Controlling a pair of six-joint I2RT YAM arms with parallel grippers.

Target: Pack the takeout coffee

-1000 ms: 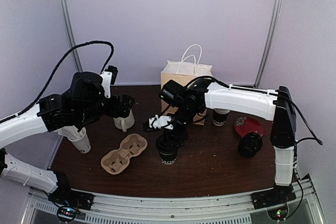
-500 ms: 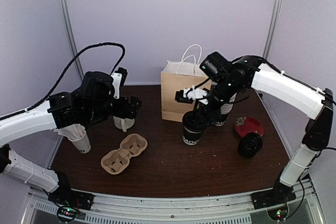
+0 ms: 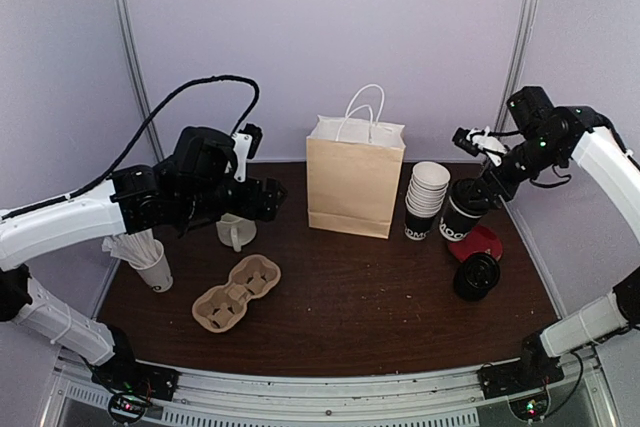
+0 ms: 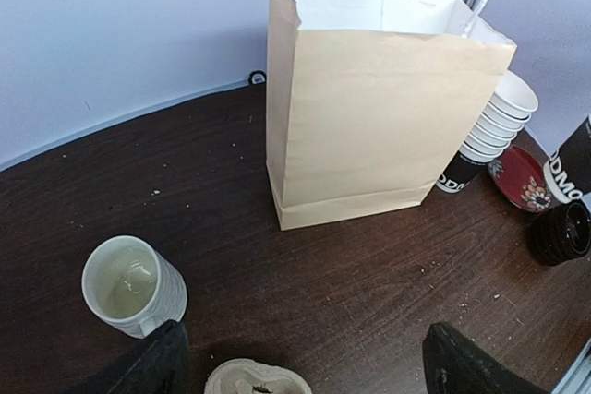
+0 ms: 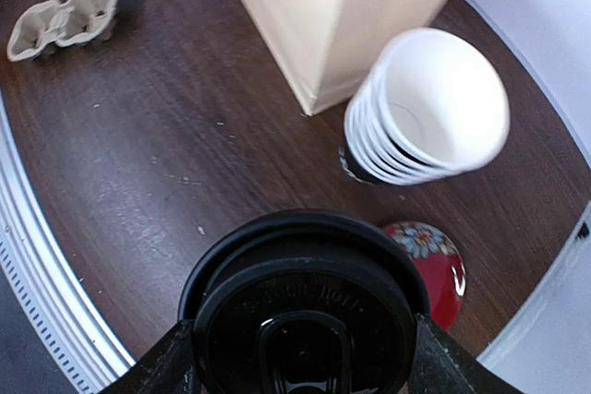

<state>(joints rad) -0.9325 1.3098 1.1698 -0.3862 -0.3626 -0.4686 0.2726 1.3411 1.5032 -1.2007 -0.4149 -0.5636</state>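
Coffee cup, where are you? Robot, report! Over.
Left hand open, empty. Right hand shut on lidded coffee cup, right of the bag. Stack of cups stands between cup and bag. Over.

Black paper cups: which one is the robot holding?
The lidded black paper cup in the right gripper, beside the stack of open cups. The other black cup sits on the dark wooden table.

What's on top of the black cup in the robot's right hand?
A black plastic lid sits on the black cup, covering its whole mouth. Whether there is any drink inside cannot be seen.
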